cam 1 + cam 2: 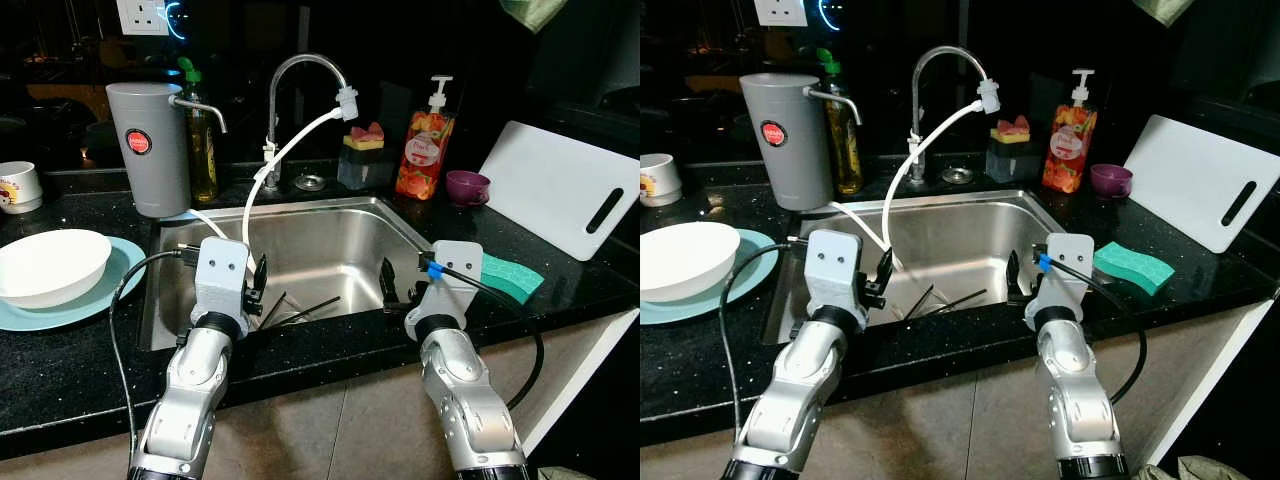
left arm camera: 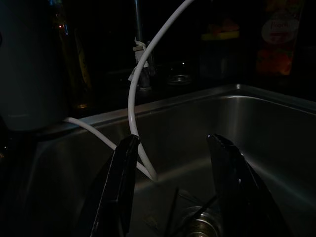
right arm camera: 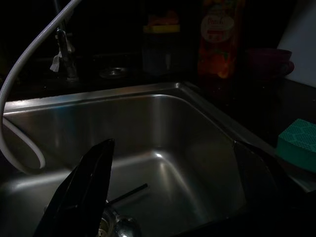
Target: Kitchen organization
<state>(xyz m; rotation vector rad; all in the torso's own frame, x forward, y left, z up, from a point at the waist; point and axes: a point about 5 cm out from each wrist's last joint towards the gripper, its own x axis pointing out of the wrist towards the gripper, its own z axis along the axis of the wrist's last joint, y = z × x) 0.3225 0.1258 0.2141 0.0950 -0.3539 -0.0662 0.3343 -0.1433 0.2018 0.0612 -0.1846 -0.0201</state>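
Both arms reach over the stainless sink (image 1: 330,225), where dark chopsticks (image 1: 300,312) lie on the basin floor near the drain, probably the next items to collect. The left end effector (image 2: 173,190) and the right end effector (image 3: 173,187) hang spread and empty above the basin's near rim, seemingly poised to descend.

A steel sink (image 1: 330,235) set into a black counter holds dark chopsticks (image 1: 300,312) lying flat on its floor near the front. To its left, a white bowl (image 1: 50,265) sits on a pale blue plate (image 1: 122,268). A green sponge (image 1: 510,275) lies to its right.
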